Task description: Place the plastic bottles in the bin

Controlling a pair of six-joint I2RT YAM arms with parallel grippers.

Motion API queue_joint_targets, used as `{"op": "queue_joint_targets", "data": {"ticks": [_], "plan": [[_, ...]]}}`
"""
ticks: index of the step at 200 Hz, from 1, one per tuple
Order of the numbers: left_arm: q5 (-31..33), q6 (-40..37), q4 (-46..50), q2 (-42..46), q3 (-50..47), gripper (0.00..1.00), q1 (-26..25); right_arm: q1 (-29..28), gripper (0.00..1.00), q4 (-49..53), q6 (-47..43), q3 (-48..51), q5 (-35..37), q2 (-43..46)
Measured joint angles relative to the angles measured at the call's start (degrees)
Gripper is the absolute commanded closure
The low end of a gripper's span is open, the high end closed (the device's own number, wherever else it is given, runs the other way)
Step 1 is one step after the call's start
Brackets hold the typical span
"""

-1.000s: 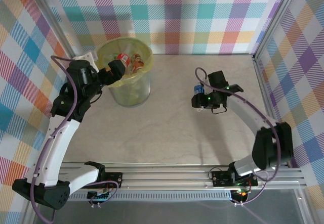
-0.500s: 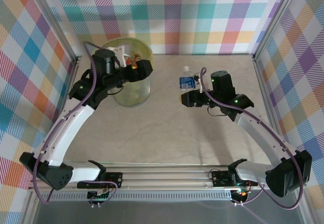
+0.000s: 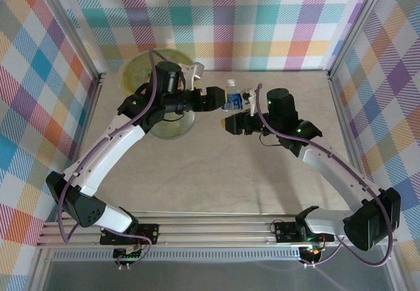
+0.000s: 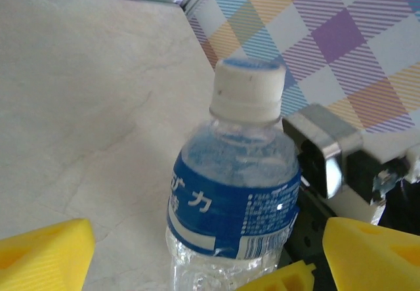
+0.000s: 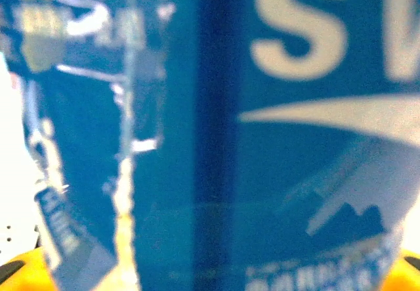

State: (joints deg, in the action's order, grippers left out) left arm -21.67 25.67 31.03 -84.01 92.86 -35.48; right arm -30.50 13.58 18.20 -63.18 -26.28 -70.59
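Observation:
A clear plastic bottle (image 3: 230, 99) with a blue label and white cap (image 4: 250, 89) stands upright above the table's back middle. My right gripper (image 3: 231, 117) is shut on its lower body, and the blue label (image 5: 262, 133) sits right in front of the right wrist camera. From the left, my left gripper (image 3: 225, 99) reaches in, open, with its yellow fingers (image 4: 41, 254) wide on both sides of the bottle and not touching it. Behind the left arm the bin (image 3: 135, 73), lined with a yellow-green bag, is partly hidden, and its contents are covered.
Plaid walls with aluminium posts (image 3: 341, 94) close the table at the back and both sides. The left arm's links (image 3: 118, 140) span the space beside the bin. A metal rail (image 3: 216, 228) runs along the near edge.
My left arm has swung right from over the bin to the bottle. My right arm has carried the bottle left and toward the back to meet it.

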Motion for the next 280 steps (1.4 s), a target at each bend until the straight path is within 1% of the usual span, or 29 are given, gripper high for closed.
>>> {"op": "queue_joint_targets", "data": {"ticks": [48, 73, 101, 113, 126, 141, 154, 180, 204, 218, 247, 280], "plan": [[-1.79, -0.26, 0.37, -1.01, 0.02, 0.07, -1.18, -1.36, 0.47, -2.6, 1.55, -1.9, -0.46, -0.81], [-3.32, -0.04, -0.15, -2.19, 0.0, 0.1, -1.53, -2.1, 0.45, -3.28, 2.16, -2.45, -0.59, -1.07], [-3.85, 0.68, -1.51, -2.54, 0.0, 0.17, -1.62, -2.8, 0.44, -3.52, 2.19, -2.89, -0.81, -1.62], [-4.02, 1.18, -1.99, -2.54, 0.0, 0.22, -1.62, -3.1, 0.43, -3.65, 2.19, -2.99, -0.85, -1.77], [-4.0, 1.81, -2.97, -2.54, 0.0, 0.3, -1.62, -3.32, 0.41, -3.65, 2.16, -3.06, -0.83, -1.9], [-3.74, 1.84, -3.15, -2.51, 0.0, 0.39, -1.62, -3.34, 0.38, -3.63, 2.23, -3.06, -0.79, -1.92], [-3.28, 1.86, -3.15, -2.51, -0.02, 0.45, -1.62, -3.32, 0.34, -3.61, 2.38, -3.06, -0.57, -1.95], [-2.64, 1.73, -3.08, -2.4, -0.02, 0.48, -1.66, -3.34, 0.24, -3.39, 2.38, -3.17, -0.28, -1.97], [-0.57, 1.46, -2.49, -2.08, 0.0, 0.49, -1.88, -3.34, 0.1, -2.36, 1.97, -3.87, 0.57, -1.97], [0.83, 0.81, -1.27, -2.08, 0.59, 0.5, -1.49, -3.34, 0.05, -1.7, 1.88, -4.24, 0.96, -1.97], [3.45, -1.64, 3.19, -2.08, 4.5, 0.51, 0.39, -3.34, 0.0, 0.17, 1.92, -4.76, 2.21, -1.42], [6.01, -6.23, 10.64, -4.07, 15.5, 0.51, 6.12, -3.34, 0.0, 2.56, 1.9, -4.76, 4.61, 1.25]]}}
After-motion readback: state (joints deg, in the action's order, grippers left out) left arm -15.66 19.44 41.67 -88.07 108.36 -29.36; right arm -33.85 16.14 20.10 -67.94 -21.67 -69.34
